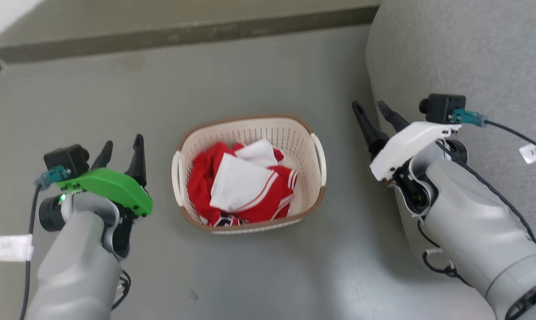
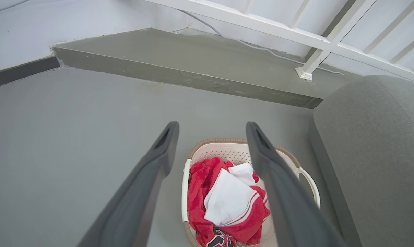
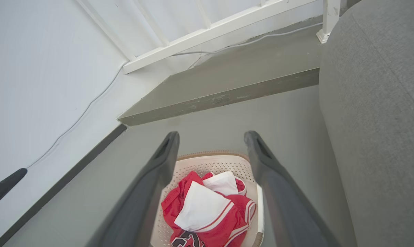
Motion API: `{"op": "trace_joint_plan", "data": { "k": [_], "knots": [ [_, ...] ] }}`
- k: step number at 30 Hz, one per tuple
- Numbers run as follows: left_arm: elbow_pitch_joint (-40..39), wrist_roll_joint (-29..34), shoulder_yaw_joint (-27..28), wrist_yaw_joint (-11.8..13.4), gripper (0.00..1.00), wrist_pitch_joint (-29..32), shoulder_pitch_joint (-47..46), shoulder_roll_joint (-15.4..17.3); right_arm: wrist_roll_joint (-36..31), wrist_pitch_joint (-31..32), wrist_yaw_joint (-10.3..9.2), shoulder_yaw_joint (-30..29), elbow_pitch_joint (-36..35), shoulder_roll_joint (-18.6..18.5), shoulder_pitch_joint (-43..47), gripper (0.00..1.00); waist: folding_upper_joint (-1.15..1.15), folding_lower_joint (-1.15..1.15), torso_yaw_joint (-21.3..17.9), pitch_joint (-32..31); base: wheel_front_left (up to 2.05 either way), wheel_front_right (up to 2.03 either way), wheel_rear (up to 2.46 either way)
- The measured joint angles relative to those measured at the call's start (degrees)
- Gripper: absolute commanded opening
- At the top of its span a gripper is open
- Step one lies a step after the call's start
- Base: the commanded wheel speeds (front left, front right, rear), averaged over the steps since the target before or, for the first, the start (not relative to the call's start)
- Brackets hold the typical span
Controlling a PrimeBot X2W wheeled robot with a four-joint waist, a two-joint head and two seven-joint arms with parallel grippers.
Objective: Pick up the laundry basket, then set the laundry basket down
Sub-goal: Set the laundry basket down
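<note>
In the head view I see the laundry basket (image 1: 272, 133) standing on the grey floor (image 1: 250, 66) between my arms, touching neither. The left end effector (image 1: 124, 141) is off its left side and the right end effector (image 1: 367, 105) off its right, by the grey sofa (image 1: 472, 53). Both are spread and empty. A red and white garment (image 1: 243, 184) lies inside the basket. In the left wrist view the basket (image 2: 220, 151) sits low, partly behind one spread finger. In the right wrist view it (image 3: 210, 164) lies low between the parted fingers.
</note>
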Motion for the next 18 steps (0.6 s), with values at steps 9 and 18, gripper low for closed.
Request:
{"op": "trace_joint_plan", "data": {
  "k": [9, 18],
  "knots": [
    [-7.8, 3.5, 2.4, 0.1, 1.00, 0.0, 5.7, -0.3, -4.7, 0.0, -0.12, -5.6, -6.3, -2.1, 5.6, 1.00, 0.00, 0.00, 0.1, -6.6, 0.00, 0.00, 0.00],
    [-13.8, 6.0, 5.0, 1.1, 1.00, -0.1, 12.7, -0.3, -9.4, 0.0, -2.24, -12.3, -14.3, -2.9, 13.0, 1.00, 0.00, 0.00, 0.1, -11.2, 0.00, 0.00, 0.00]
  ]
}}
